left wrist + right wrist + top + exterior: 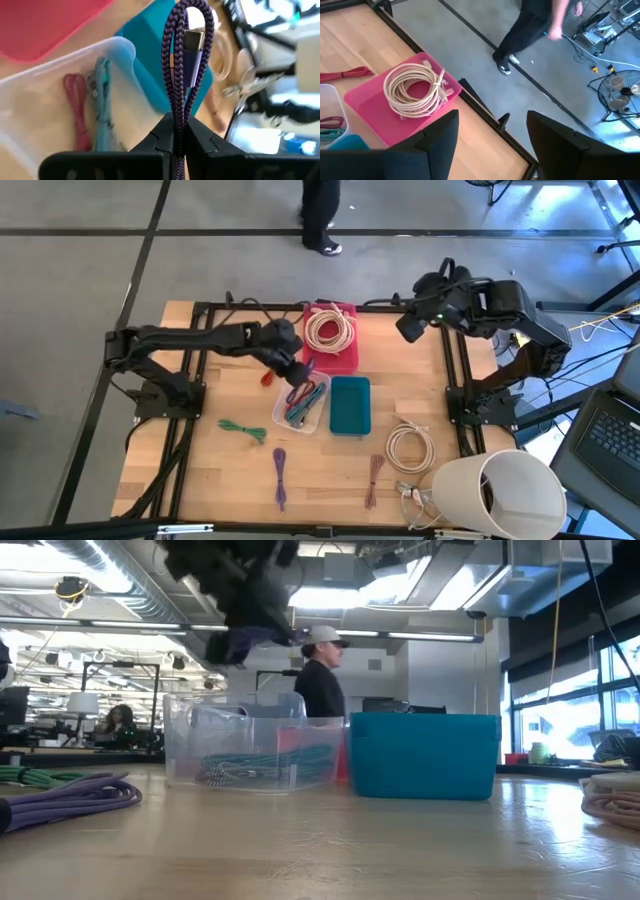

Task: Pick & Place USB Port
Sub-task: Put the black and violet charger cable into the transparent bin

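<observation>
Currently the left claw [179, 134] is pinching a folded purple cable [181, 65] between closed fingers, holding it in the air over the clear bin [301, 406] — the gold USB plug [194, 39] is dangling at the top of the loop in the left wrist view. In the high view the left claw [296, 370] is sitting above the bin's far edge, beside the pink tray [336, 340] with its coiled white cable [328, 329].

Risks, as judged from here:
- The grip is catching only the doubled strands, not the plug — the braid may be slipping through and dropping early onto the desk [210, 470].
- Loop is hanging partly toward the teal bin [350, 405]; releasing now may be landing it across the shared wall, or in the wrong bin.
- Red and teal cables [90, 107] are already lying in the clear bin; a low descent could be snagging them.

Right claw [490, 132] is waiting with fingers apart, high over the desk's far right edge.
</observation>
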Robot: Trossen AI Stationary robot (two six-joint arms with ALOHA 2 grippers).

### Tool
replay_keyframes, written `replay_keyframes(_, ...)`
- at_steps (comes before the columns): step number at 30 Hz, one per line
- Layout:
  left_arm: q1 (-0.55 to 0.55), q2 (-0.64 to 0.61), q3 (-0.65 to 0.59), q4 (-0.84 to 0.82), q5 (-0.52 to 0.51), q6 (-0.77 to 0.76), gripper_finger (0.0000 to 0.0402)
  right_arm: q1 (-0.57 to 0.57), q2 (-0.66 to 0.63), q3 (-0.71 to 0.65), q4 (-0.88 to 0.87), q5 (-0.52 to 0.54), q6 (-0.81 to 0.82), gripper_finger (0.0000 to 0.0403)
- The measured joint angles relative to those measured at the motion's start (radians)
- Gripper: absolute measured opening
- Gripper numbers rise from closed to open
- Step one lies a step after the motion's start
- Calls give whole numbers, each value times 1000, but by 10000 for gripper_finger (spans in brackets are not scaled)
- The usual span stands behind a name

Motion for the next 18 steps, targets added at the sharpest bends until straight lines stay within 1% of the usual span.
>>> replay_keyframes(3, 1, 0, -81, 180, 1, -104, 13, 0, -4, 0, 0, 2, -13, 232)
replay_keyframes(5, 1, 0, -116, 253, -6, -154, 13, 0, -7, 0, 0, 2, -33, 229)
replay_keyframes(8, -7, 1, -137, 276, -25, -189, 13, 0, -9, 0, 0, 2, -59, 225)
replay_keyframes(12, -23, 39, -137, 288, -45, -204, 13, 0, -9, 0, 0, 7, -94, 219)
replay_keyframes(18, -51, 144, -137, 368, -8, -241, 13, 0, -9, 0, 0, 24, -110, 215)
